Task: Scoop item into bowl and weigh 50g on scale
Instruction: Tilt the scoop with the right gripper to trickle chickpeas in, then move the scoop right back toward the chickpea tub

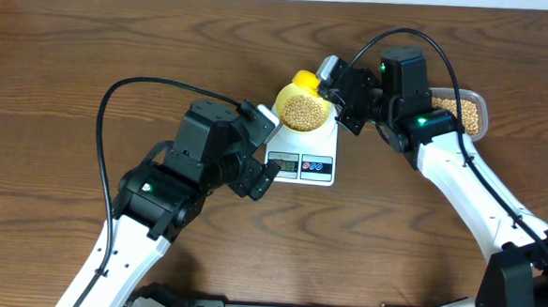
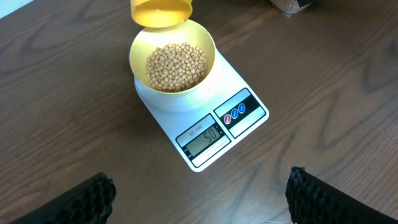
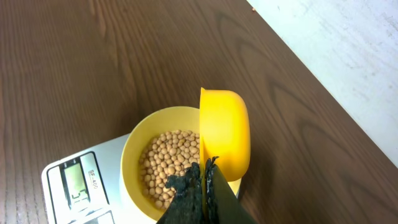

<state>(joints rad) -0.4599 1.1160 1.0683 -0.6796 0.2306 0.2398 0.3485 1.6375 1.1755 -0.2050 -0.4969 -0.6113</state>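
The pale-yellow bowl [image 1: 281, 105] stands on the white scale [image 1: 318, 165], and tan beans [image 1: 304, 112] cover its bottom. In the left wrist view the scale's display [image 2: 204, 138] reads 50. My right gripper [image 1: 332, 89] is shut on the handle of a yellow scoop [image 1: 304, 80], whose cup is tipped on its side over the bowl's far rim. From the right wrist, the scoop [image 3: 227, 134] hangs beside the beans [image 3: 171, 162], its handle pinched in the gripper [image 3: 204, 167]. My left gripper [image 2: 202, 199] stands open and holds nothing, high above the table, just left of the scale [image 2: 242, 87].
A clear plastic tub [image 1: 464, 112] with more beans sits at the right behind the right arm. Bare wooden table [image 1: 91, 50] lies to the left and behind the scale. The table's far edge meets a pale floor [image 3: 348, 37].
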